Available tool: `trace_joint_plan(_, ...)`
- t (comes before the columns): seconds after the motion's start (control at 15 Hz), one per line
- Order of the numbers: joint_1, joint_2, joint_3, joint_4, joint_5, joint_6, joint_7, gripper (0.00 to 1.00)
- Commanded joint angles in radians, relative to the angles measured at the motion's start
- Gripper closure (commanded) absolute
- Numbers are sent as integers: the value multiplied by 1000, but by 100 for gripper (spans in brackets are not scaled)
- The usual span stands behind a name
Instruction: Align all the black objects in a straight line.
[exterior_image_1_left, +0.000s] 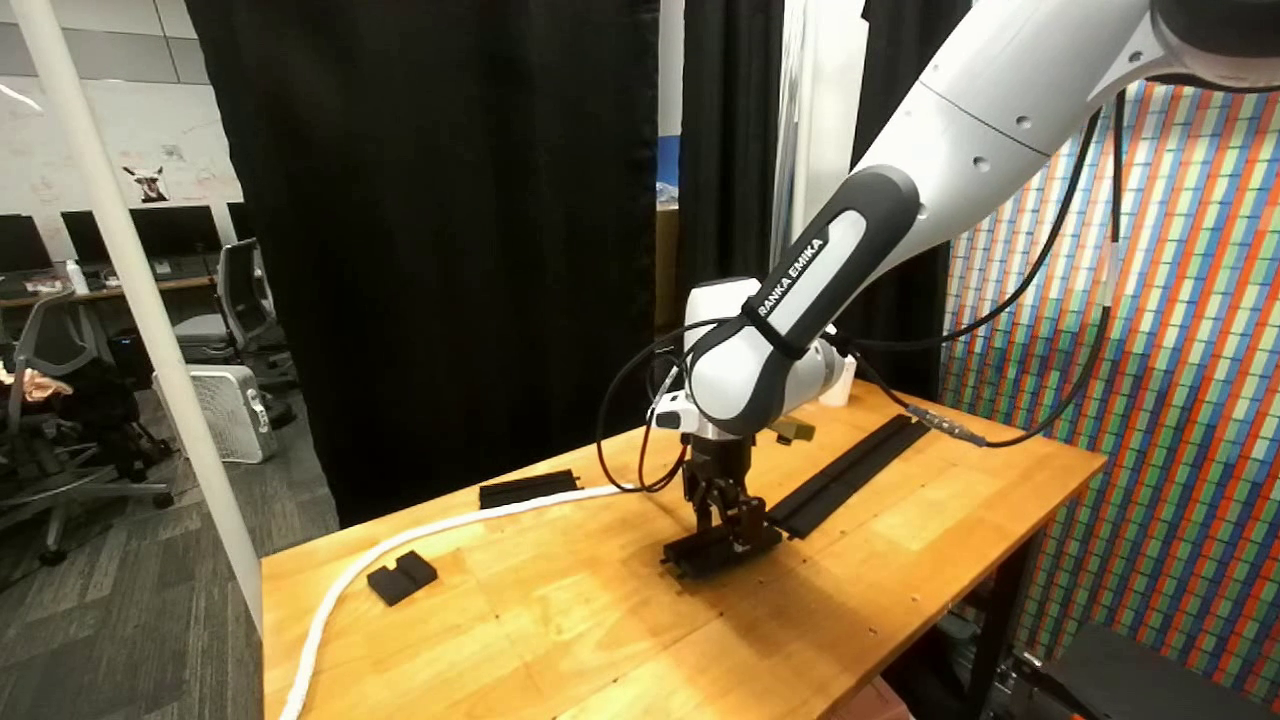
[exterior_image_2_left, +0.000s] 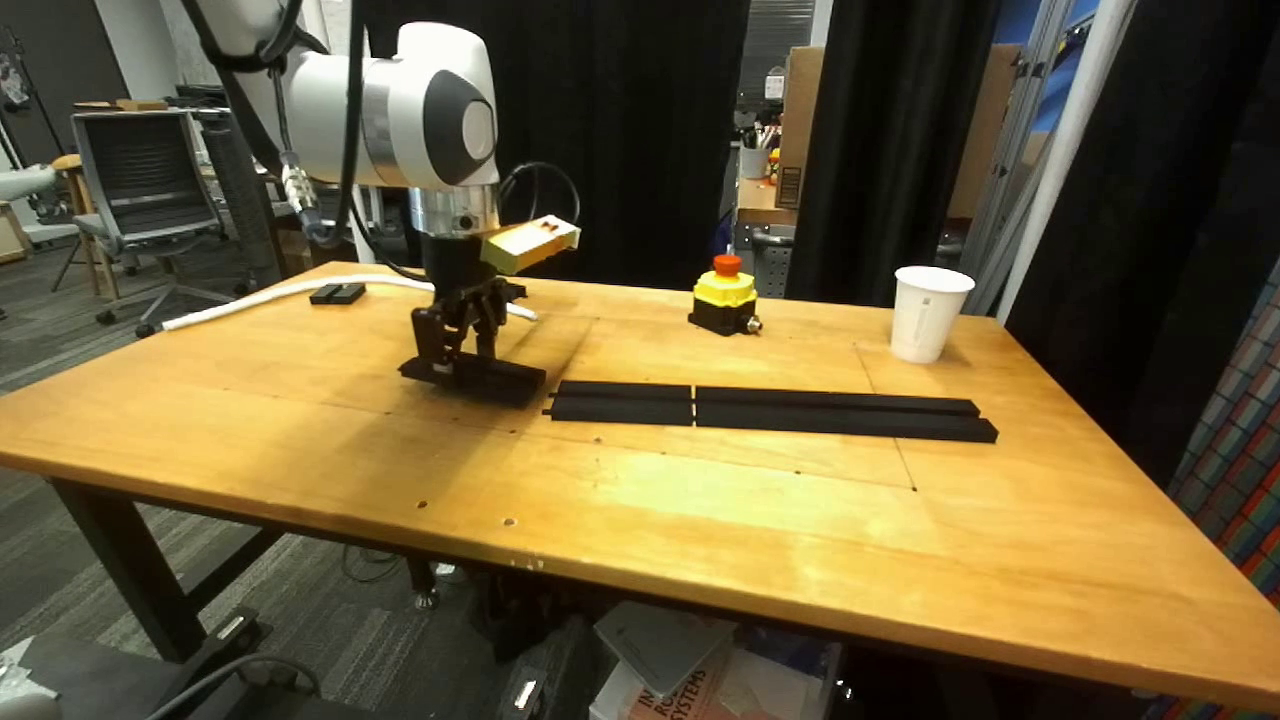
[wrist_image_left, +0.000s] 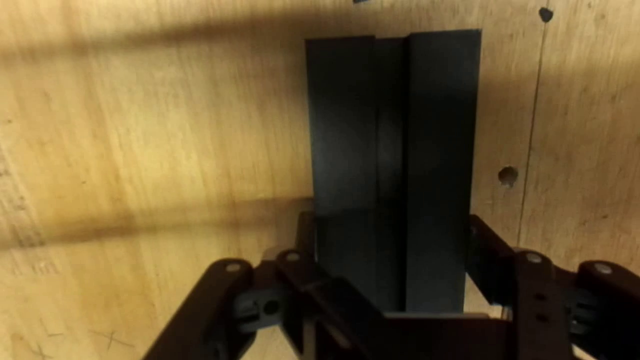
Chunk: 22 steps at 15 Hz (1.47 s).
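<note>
In the wrist view the claw (wrist_image_left: 391, 245) covers part of the grooved black bar (wrist_image_left: 392, 165) at six o'clock — whether it meets the surface (exterior_image_2_left: 700, 520) is unclear. The claw pinches that bar, spread just to its width. In an exterior view a short bar (exterior_image_2_left: 622, 410) and a long bar (exterior_image_2_left: 845, 418) lie end to end, three o'clock from the claw; at nine in an exterior view, a white cable (exterior_image_1_left: 450, 523) runs between a notched block (exterior_image_1_left: 402, 580) and a far bar (exterior_image_1_left: 528, 490).
</note>
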Motion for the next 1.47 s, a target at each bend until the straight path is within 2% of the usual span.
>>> trace_joint_plan(0.0,11,-58,-24,-59,0,29,3,54)
trace_joint_plan(0.93,18,-57,-68,-96,-93,64,-4,54)
trace_joint_plan(1.4,11,-55,-70,-111,-152,98,-64,54)
